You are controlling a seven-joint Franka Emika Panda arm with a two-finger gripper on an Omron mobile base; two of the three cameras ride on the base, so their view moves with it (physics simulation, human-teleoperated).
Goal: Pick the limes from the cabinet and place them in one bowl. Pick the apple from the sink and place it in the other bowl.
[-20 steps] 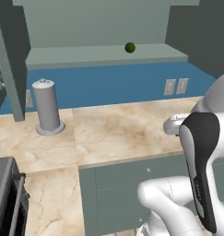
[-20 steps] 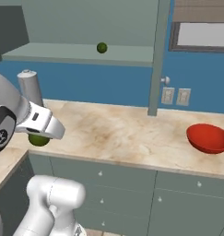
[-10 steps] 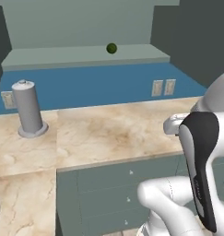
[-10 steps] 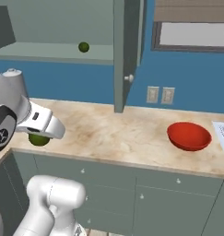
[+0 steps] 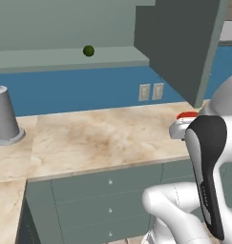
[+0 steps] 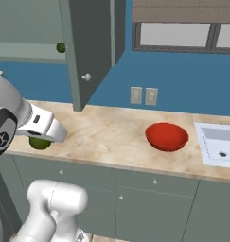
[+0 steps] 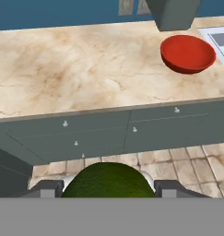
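My gripper [image 7: 106,189] is shut on one lime [image 7: 106,180], a dark green ball that fills the bottom of the hand view. In the right base view this lime [image 6: 39,143] hangs under the gripper [image 6: 41,140], low in front of the counter's left end. The second lime [image 5: 89,50] [image 6: 61,47] rests on the pale green shelf of the cabinet [image 5: 65,56], whose door [image 6: 85,47] stands open. The glossy red bowl [image 6: 166,136] [image 7: 187,54] sits empty on the counter, well to the right of the gripper. The sink [image 6: 218,144] lies just beyond it. The apple is out of view.
A grey canister [image 5: 4,116] stands at the counter's left end. The open cabinet door [image 5: 179,43] juts out over the counter. Wall outlets [image 6: 143,96] sit on the blue backsplash. Grey-green drawers [image 7: 132,131] run below the marble counter [image 7: 85,69].
The base has driven right, so the whole scene slid left; the red bowl came closer to centre and the sink entered view. The gripper stays shut on the lime.
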